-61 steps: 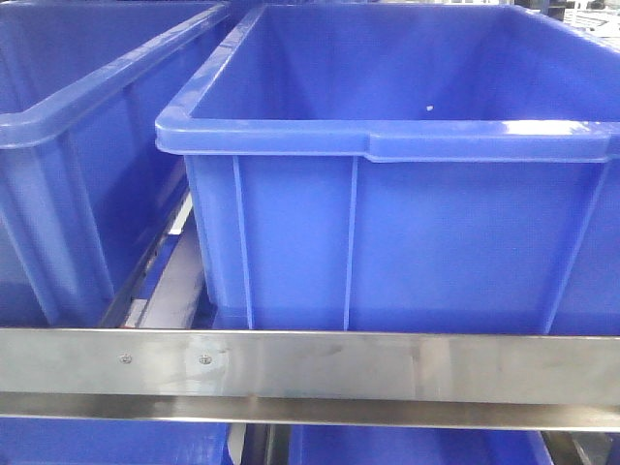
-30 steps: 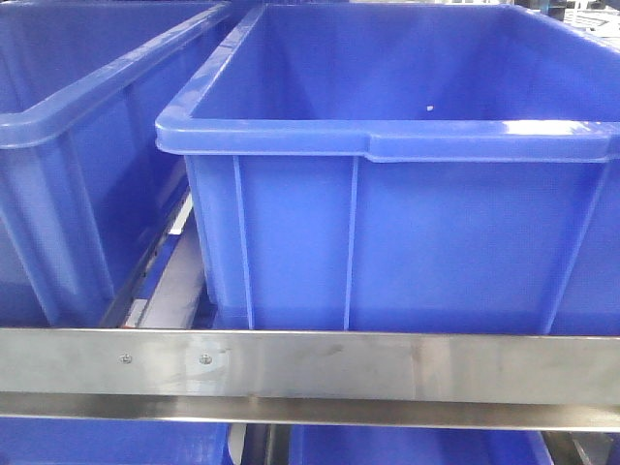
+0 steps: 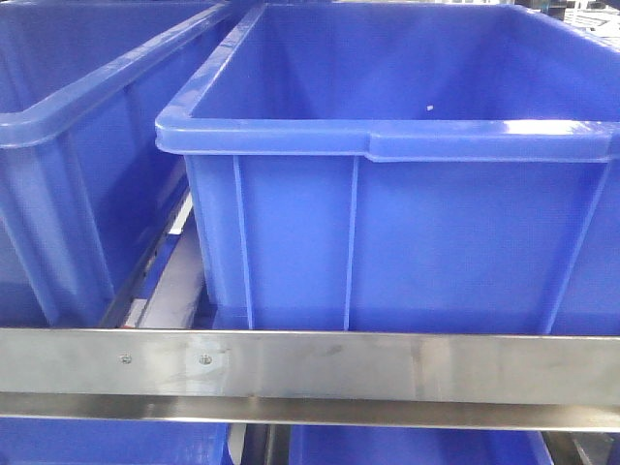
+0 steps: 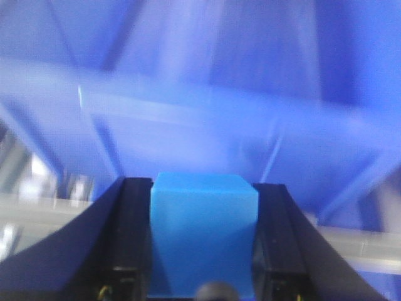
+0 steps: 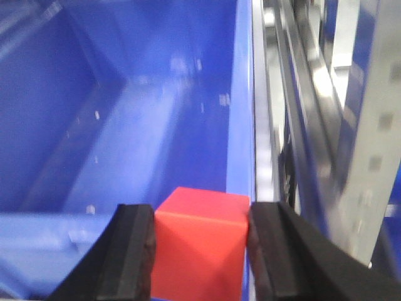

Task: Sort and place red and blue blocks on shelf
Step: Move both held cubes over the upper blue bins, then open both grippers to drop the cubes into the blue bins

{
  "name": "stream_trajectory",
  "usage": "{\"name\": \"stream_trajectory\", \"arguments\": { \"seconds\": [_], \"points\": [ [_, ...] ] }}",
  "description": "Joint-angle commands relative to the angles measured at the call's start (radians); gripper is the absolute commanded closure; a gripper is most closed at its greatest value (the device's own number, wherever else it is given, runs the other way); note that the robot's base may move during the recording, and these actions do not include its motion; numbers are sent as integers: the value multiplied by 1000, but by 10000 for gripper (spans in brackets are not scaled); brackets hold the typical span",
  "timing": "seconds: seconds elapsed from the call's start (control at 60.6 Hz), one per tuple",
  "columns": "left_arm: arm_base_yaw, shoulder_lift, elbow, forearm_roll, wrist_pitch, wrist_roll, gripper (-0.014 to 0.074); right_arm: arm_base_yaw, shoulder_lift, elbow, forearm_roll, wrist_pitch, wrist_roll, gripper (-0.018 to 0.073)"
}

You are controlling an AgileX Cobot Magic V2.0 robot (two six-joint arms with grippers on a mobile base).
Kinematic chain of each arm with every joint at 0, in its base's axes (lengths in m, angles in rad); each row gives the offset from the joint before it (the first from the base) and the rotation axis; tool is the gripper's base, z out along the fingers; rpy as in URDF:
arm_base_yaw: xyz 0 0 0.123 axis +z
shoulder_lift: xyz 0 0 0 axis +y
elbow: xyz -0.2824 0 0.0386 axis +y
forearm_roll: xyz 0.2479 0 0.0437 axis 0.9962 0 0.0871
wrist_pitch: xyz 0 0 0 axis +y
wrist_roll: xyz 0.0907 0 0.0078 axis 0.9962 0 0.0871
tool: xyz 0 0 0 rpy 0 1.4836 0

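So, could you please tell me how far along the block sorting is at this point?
Both picks look done: the left pincer is closed on the blue block, the right pincer on the red block. The red one hangs at a blue bin rim. Left: releasing both; no block shows on the shelf yet.

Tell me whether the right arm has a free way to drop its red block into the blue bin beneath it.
Probably yes. The right gripper holds the red block above the blue bin, whose open interior shows nothing in the way, though the block sits close to the bin's right wall.
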Motion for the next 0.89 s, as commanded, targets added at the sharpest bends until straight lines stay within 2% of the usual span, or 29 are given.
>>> {"name": "stream_trajectory", "arguments": {
  "seconds": [0.0, 0.363, 0.479, 0.628, 0.875],
  "points": [
    [0, 5, -62, -8, -103, 0, 472, -3, 8, -58, -6, -76, -28, 510],
    [0, 62, -117, -8, -152, 0, 472, 0, 139, -146, -6, -86, -39, 510],
    [-1, 103, -117, -8, -206, 0, 472, 4, 225, -180, -6, -121, -39, 510],
    [-1, 168, -125, -8, -282, 0, 472, 44, 345, -235, -6, -152, -40, 510],
    [-1, 315, -208, 18, -337, 0, 472, 121, 550, -338, -7, -230, -42, 510]
  ]
}}
